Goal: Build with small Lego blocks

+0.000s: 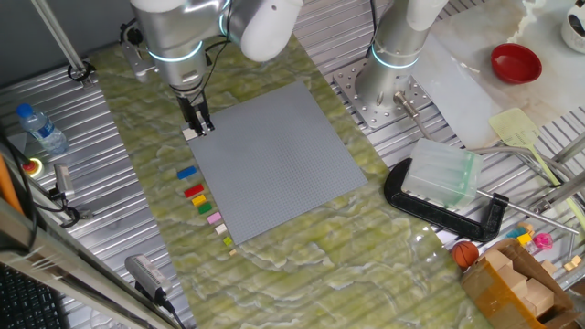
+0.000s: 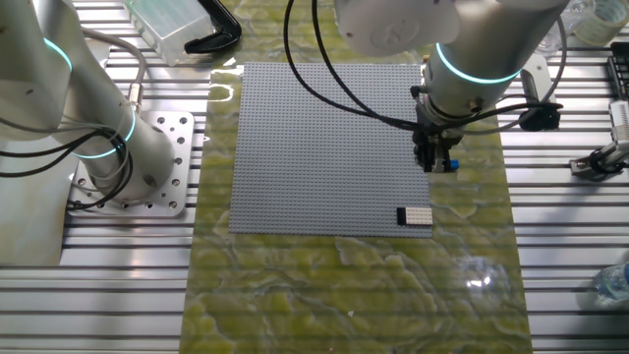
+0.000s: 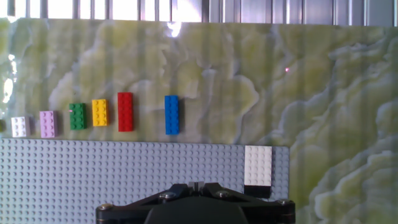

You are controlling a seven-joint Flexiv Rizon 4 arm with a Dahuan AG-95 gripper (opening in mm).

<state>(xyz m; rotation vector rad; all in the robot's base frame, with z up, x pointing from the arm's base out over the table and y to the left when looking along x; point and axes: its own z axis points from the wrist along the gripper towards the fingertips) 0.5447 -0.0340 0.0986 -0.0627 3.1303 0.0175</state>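
No readable writing shows. The gripper (image 2: 435,165), grip state unclear, hovers just behind the white brick (image 3: 258,165) and black brick (image 3: 256,190) on the baseplate (image 3: 124,180).

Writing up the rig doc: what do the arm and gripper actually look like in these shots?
The arm is silver-grey and white with rounded joint housings and a glowing cyan ring at the wrist joint. A black cable loops from it down toward the wrist. The gripper is small and black with two narrow fingers; the hand view shows its dark base and both fingers.
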